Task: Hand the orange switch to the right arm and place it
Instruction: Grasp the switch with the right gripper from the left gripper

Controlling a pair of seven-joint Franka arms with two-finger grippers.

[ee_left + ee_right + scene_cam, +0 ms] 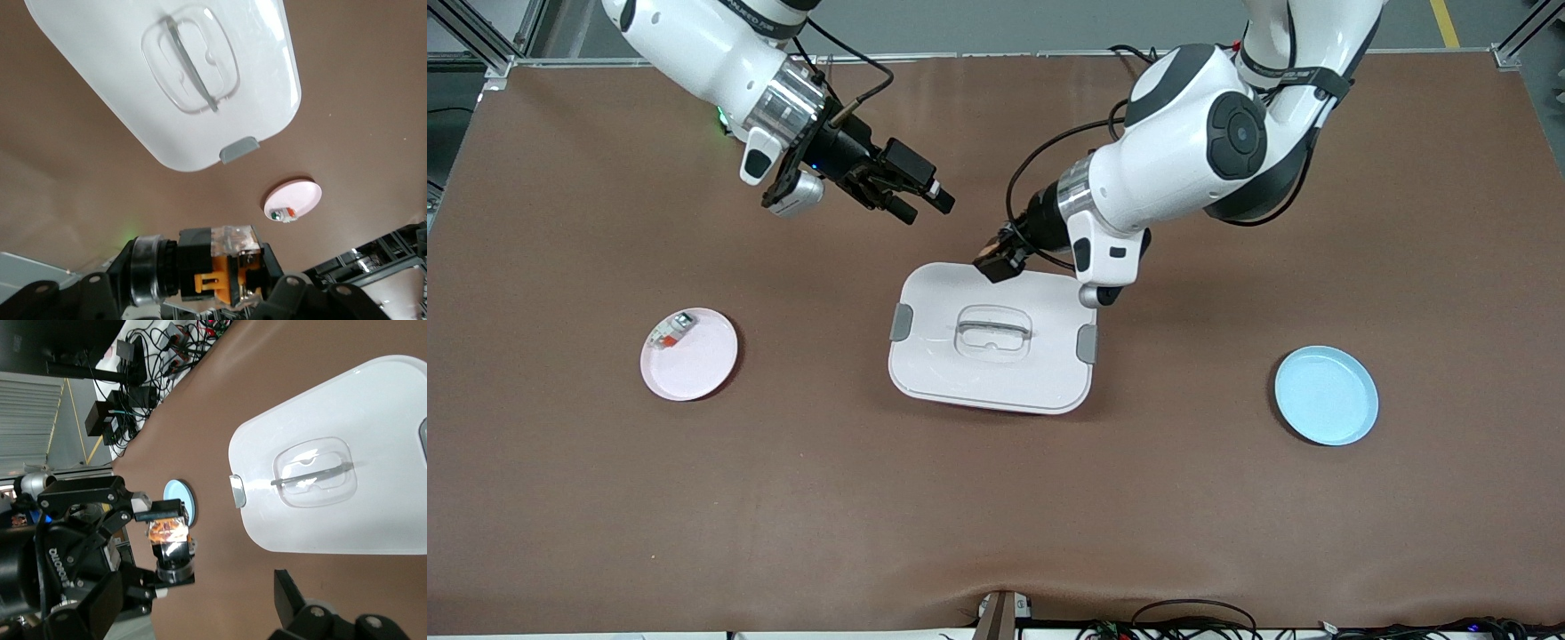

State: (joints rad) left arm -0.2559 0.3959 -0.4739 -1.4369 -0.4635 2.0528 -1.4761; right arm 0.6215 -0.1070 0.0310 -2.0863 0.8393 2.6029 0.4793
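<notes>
Your left gripper (pixel 1000 260) is clamped on the orange switch (pixel 994 259) right over the white lid's (pixel 960 369) edge, while your right gripper (pixel 920 204) hangs spread open nearby.

Bright, even overhead light; soft shadows on table (pixel 560 498), glare on white lid (pixel 267 40).

Lab: aluminium frame (pixel 480 40), cables (pixel 143 353)

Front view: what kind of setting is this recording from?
Probably a robotics lab bench: a brown-covered table framed by aluminium rails, cables along its edge, the left gripper holding the orange switch, the right gripper open.
</notes>
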